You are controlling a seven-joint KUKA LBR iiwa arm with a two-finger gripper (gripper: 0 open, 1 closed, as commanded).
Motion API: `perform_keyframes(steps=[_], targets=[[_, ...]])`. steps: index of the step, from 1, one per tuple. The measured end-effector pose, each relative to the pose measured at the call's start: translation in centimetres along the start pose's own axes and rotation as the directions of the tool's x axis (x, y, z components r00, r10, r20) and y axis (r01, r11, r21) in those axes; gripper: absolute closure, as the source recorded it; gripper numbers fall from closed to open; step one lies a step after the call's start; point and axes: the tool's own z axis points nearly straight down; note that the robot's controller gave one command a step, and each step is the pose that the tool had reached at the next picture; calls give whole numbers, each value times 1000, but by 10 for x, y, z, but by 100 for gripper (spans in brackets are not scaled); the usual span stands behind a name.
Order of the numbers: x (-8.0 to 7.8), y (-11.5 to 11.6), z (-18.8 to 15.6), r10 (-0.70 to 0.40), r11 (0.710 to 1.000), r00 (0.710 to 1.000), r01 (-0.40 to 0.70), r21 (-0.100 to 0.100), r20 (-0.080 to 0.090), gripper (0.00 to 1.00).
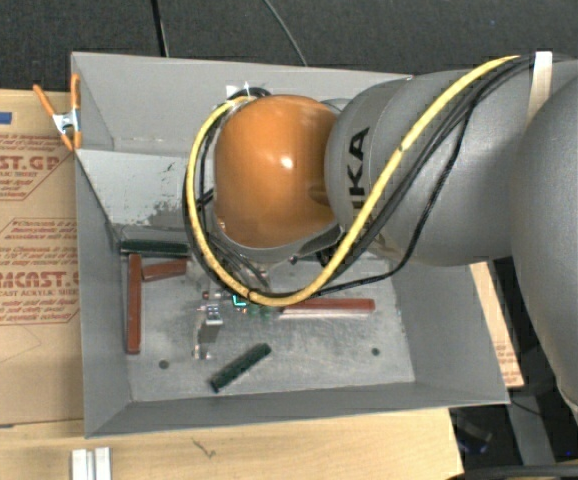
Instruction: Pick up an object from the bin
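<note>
My gripper hangs below the orange wrist cover, low over the bin floor at the middle left. A dark green stick lies slanted on the floor just below and to the right of it. A red-brown stick lies flat to its right, with its left end under the wrist. To its left stands a long red-brown stick, with a shorter one across its top end. Nothing shows in the gripper's grasp.
A dark green bar lies along the foot of the bin's back wall, partly under the arm. The big grey arm and its cables cover the right and back of the bin. Bare floor shows at the front right.
</note>
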Motion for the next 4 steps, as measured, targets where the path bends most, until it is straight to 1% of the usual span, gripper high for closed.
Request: perform_keyframes(steps=[1,2,3,4], targets=[[-2,-1,-4,2,1000,1000,-2,-2,8,0],[-5,-35,33,-69,998,998,69,-3,14,0],[-13,-65,91,-28,1000,1000,28,-1,12,0],[-4,-95,139,-164,986,986,164,-2,28,100]])
